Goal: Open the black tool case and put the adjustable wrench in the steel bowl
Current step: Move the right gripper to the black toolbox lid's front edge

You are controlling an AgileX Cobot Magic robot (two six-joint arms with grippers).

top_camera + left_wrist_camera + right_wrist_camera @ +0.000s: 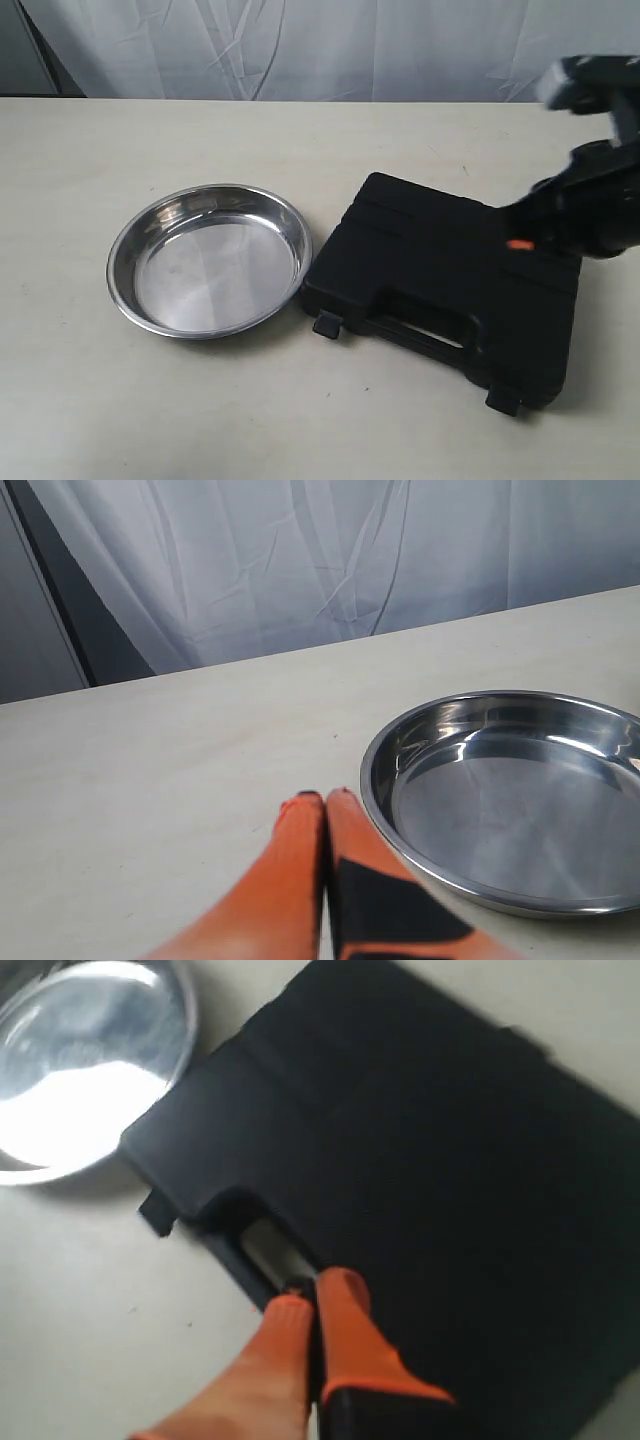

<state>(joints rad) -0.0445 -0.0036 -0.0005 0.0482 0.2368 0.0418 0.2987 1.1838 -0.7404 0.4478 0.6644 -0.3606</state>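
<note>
The black tool case (440, 285) lies closed on the table, its handle cut-out (425, 338) facing the front edge. Left of it, almost touching, sits the empty steel bowl (210, 260). The adjustable wrench is hidden. My right gripper (518, 243) hovers over the case's right part; in the right wrist view it (310, 1295) is shut and empty, with its tips above the handle cut-out (268, 1245) of the case (430, 1130). The bowl (80, 1060) shows there too. My left gripper (322, 800) is shut and empty, well above the table beside the bowl (520, 810).
Two latches (326, 323) (504, 402) stick out along the case's front edge. A white curtain (320, 45) hangs behind the table's far edge. Bare pale tabletop (150, 400) lies in front of the bowl and to its left.
</note>
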